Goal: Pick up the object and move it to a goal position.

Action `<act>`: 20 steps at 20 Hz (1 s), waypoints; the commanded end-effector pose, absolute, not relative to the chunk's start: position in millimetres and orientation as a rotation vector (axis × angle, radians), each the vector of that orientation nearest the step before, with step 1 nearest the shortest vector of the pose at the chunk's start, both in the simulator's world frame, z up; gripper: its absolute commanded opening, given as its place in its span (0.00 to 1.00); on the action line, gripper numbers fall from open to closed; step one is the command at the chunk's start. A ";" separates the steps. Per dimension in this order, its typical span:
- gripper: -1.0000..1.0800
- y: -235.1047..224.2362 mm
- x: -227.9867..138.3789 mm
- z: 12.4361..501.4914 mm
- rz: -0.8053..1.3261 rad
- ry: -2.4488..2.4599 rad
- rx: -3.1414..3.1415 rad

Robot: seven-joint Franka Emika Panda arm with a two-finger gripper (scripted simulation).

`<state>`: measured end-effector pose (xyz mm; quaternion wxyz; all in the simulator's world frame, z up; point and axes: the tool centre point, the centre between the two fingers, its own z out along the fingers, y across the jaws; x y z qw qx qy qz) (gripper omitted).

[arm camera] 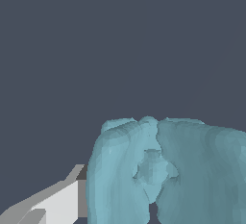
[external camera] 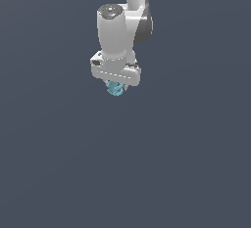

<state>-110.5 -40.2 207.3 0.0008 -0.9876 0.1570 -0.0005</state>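
We see the end effector [external camera: 116, 86] clamped on the object [external camera: 115, 89], which hangs just beneath it above the table [external camera: 186, 173]. We judge the object light, rigid and lumpy; gripping across its middle seems safest.

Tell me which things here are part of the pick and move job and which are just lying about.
Part of the job:
- teal-blue object
- gripper, one of its fingers beside the object

Lying about:
- nothing else shows, only plain dark background
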 end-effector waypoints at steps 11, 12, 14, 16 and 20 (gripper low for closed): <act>0.00 -80.3 -128.2 332.3 0.000 0.494 -3.101; 0.00 -83.5 -129.4 342.2 0.000 0.494 -3.101; 0.00 -89.8 -131.8 361.9 0.000 0.494 -3.101; 0.00 -96.1 -134.1 381.7 0.000 0.494 -3.101; 0.00 -108.6 -138.0 420.8 0.000 0.495 -3.102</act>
